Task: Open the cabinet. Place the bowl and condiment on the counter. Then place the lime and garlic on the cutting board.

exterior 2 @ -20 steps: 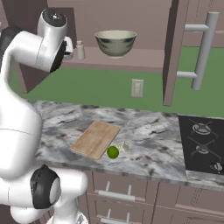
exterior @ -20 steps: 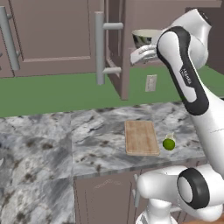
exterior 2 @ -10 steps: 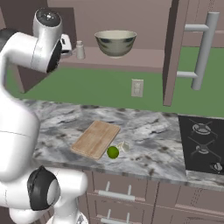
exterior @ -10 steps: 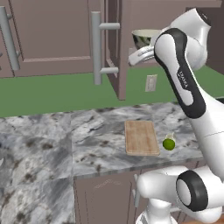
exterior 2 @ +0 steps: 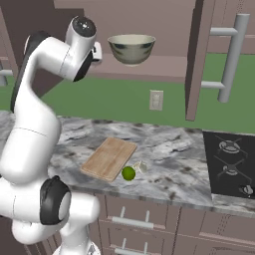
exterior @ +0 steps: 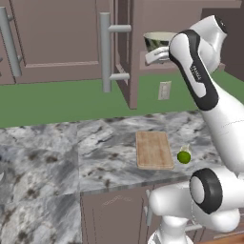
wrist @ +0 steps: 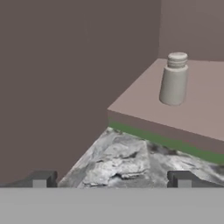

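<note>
Hiding most of the cabinet shelf in the left base view, the white arm leaves just the rim and left part of the side of the round marbled grey-green bowl [exterior: 159, 39] showing. The right base view shows the bowl whole on the shelf of the mauve-brown flat-panel wall cabinet [exterior 2: 149, 67], its door swung open with a long grey bar handle [exterior 2: 230, 56]. The tiny pale grey cylindrical shaker [wrist: 174, 79] stands upright on the smooth shelf in the hand view. The gripper [wrist: 111, 180] hangs before the shelf edge, tips spread wide, empty, well short of the shaker. On the veined grey-white marble counter [exterior 2: 169, 149] lies the flat tan wooden cutting board [exterior 2: 109, 158], grain visible. The small bright green lime [exterior 2: 128, 173] sits just off its corner, with the whitish pointed garlic bulb [exterior 2: 141, 166] beside it, faint and hard to make out.
</note>
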